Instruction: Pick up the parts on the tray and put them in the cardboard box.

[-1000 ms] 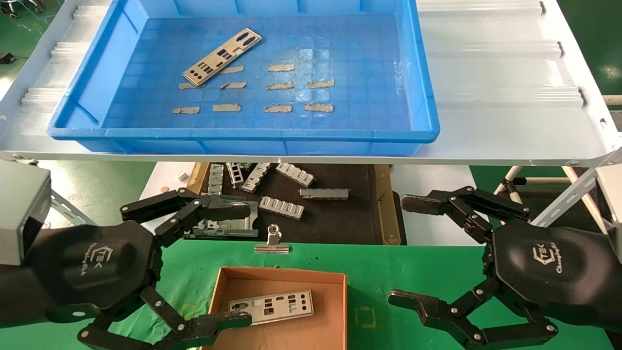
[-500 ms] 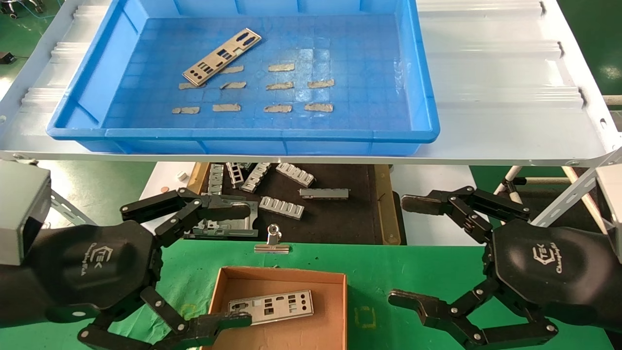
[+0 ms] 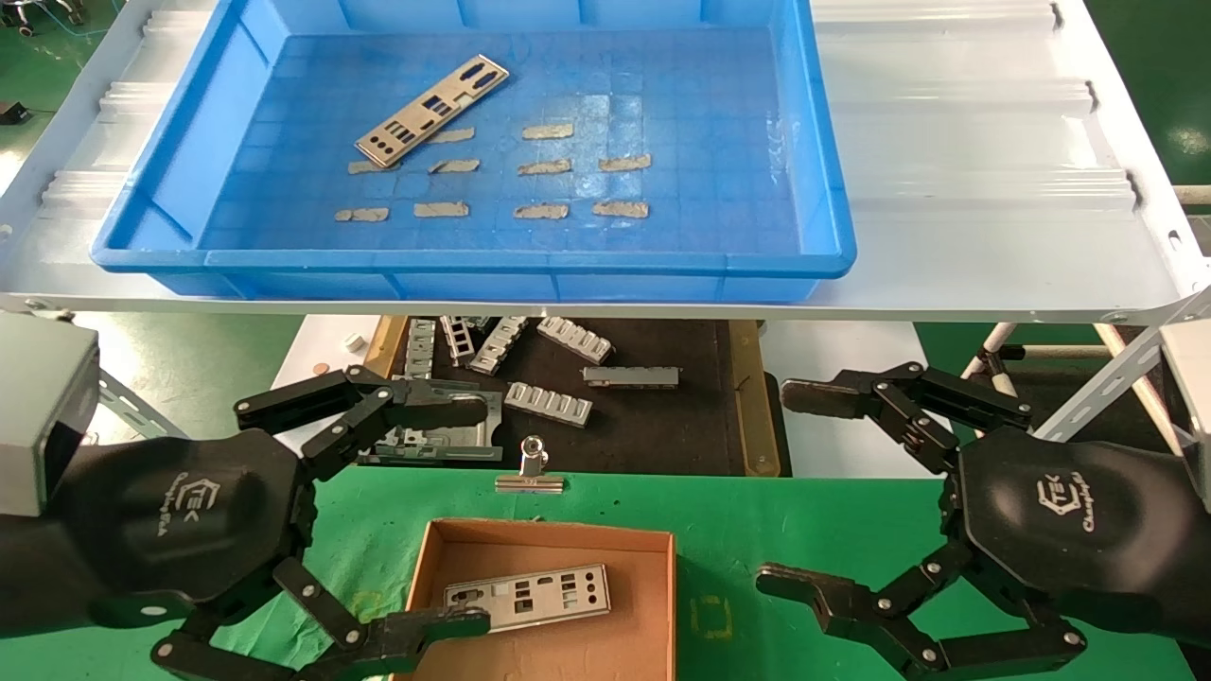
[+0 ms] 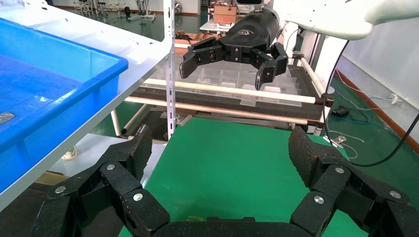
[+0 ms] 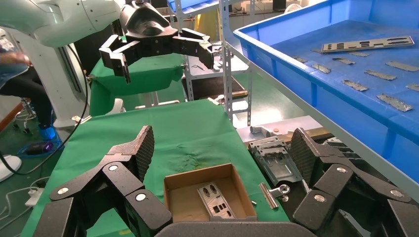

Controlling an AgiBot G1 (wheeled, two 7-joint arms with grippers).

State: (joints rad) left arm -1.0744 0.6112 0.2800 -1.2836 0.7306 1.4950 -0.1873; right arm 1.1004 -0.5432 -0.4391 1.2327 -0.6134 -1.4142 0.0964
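We see both the left claw (image 3: pixel 454 515) and right claw (image 3: pixel 790 487) wide open and empty near the cardboard box (image 3: pixel 662 605), one part (image 3: pixel 431 111) in the far tray (image 3: pixel 473 260)

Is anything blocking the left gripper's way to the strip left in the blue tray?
Nothing lies on the strip, but the left gripper hangs open below the white shelf holding the tray, so shelf edge and tray rim stand between them.

Head camera high, looking down; wrist cameras low, facing each other.
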